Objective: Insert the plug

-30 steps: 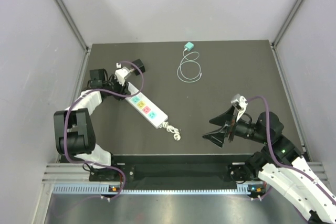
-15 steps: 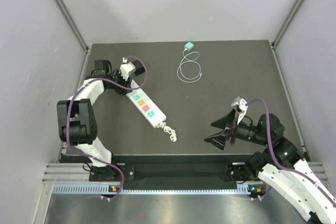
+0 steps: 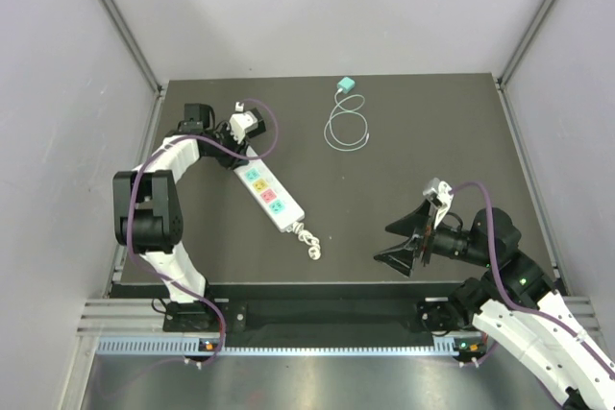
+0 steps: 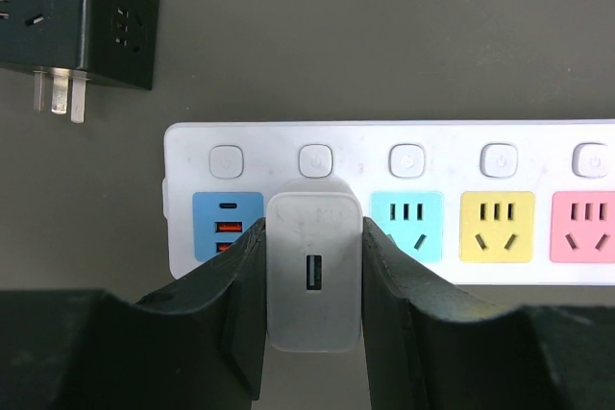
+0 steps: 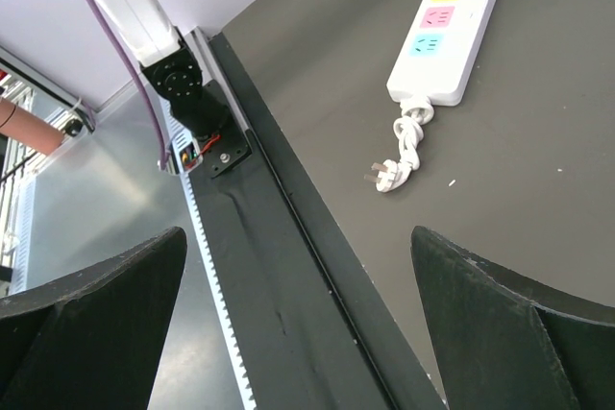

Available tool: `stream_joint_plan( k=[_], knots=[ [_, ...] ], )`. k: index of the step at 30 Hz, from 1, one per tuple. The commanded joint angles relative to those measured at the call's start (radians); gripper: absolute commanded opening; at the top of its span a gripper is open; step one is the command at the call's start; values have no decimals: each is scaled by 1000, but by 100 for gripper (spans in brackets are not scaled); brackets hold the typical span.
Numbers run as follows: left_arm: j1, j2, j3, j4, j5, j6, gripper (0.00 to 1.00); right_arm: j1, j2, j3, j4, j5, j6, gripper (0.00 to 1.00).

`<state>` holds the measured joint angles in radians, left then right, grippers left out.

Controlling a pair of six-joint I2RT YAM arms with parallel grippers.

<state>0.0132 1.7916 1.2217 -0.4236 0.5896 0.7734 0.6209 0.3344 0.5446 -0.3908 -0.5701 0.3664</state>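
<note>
My left gripper point(image 4: 313, 324) is shut on a white USB charger plug point(image 4: 313, 271), its black fingers point(image 4: 226, 300) pressed on both its sides. The plug stands at the white power strip point(image 4: 404, 146), between the blue USB block and the cyan socket. In the top view the left gripper point(image 3: 233, 146) is at the strip's far end point(image 3: 269, 197). My right gripper point(image 3: 404, 239) is open and empty over the table's near right, far from the strip point(image 5: 452, 16).
A black adapter cube point(image 4: 72, 16) with bare prongs lies just beyond the strip's end. A teal charger point(image 3: 346, 84) with a coiled white cable point(image 3: 346, 129) lies at the back. The strip's own bundled cord and plug point(image 3: 310, 240) lie near the front edge.
My left arm has swung toward the back and right, and the strip's far end has shifted with it. My right gripper moved slightly nearer, then stayed still.
</note>
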Motion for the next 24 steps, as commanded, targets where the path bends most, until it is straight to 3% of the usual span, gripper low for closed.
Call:
stream_joint_plan(
  k=[1,5,9,10,13,15,16,24],
  knots=[
    [-9,114,-71,-178,-120,21,0,11,-11,31,27,-4,-15,100],
    [-10,80,-67,-167,-84,-23,8,11,-6,35,27,3,-17,100],
    [-9,-3,-83,-118,-62,-77,30,11,-12,40,23,7,-20,100],
    [-10,-14,-82,-125,-68,-86,41,11,-12,41,20,9,-20,100],
    [-9,-47,-60,-165,-105,-80,50,11,-20,44,13,19,-23,100],
    [-10,-79,-45,-194,-116,-76,69,11,-24,43,12,24,-26,100],
    [-10,-92,-41,-202,-117,-69,96,11,-23,41,13,27,-23,100],
    [-9,-240,2,-137,-157,-129,99,11,-15,28,23,67,-15,100]
  ],
)
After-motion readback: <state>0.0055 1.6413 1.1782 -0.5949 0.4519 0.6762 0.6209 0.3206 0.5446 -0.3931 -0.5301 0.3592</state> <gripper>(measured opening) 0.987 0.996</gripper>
